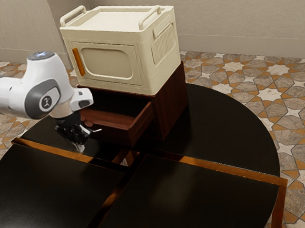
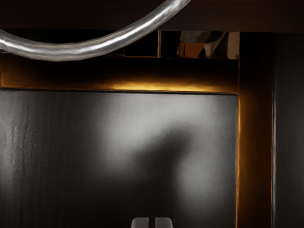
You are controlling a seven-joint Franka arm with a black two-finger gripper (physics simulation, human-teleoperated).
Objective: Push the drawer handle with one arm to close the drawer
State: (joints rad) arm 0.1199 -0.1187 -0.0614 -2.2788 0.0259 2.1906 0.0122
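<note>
From above the near side, the exterior view looks down across the round table (image 1: 233, 129) toward the far wall (image 1: 239, 12), set well back. The wrist view faces steeply down, much closer (the curved handle (image 2: 80, 51) looms large). Both share tabletop, orange-brown strips (image 1: 225, 170) and drawer (image 1: 117, 136).

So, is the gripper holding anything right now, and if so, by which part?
Nothing is held: the gripper looks shut with nothing between its tips, and the curved metal drawer handle is outside its grip.

Box (image 1: 160, 42) on cabinet (image 1: 171, 103) on table (image 1: 225, 129)
</note>
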